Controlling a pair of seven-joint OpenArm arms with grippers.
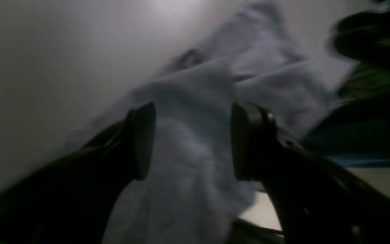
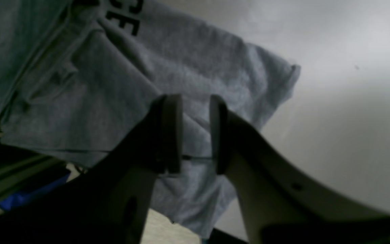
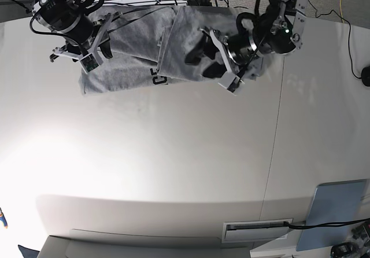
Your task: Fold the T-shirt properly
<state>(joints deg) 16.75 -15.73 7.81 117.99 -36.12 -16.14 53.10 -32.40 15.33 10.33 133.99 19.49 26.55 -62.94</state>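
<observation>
The T-shirt (image 3: 144, 55) lies at the twelve o'clock edge of the white table (image 3: 173, 154) in the base view, grey and rumpled, partly folded: one layer is turned over the middle, its edge running down near the black lettering (image 3: 159, 79), which peeks out along the six o'clock hem. In the right wrist view the letters (image 2: 127, 20) sit at eleven o'clock on the cloth, and a sleeve or corner (image 2: 283, 78) juts toward two o'clock onto the bare tabletop.

The left gripper (image 1: 191, 142) hangs over the shirt's three o'clock part in the base view; its wrist view, blurred, shows the jaws spread wide with grey cloth (image 1: 188, 169) lying between and below them, neither pad pressing on it. The right gripper (image 2: 196, 134) is at the shirt's nine o'clock end; its jaws stand a narrow gap apart over a fold with a dark hem line crossing between them, but whether they pinch the cloth I cannot tell.

A pale blue board (image 3: 338, 214) rests well apart, at the table's five o'clock corner
</observation>
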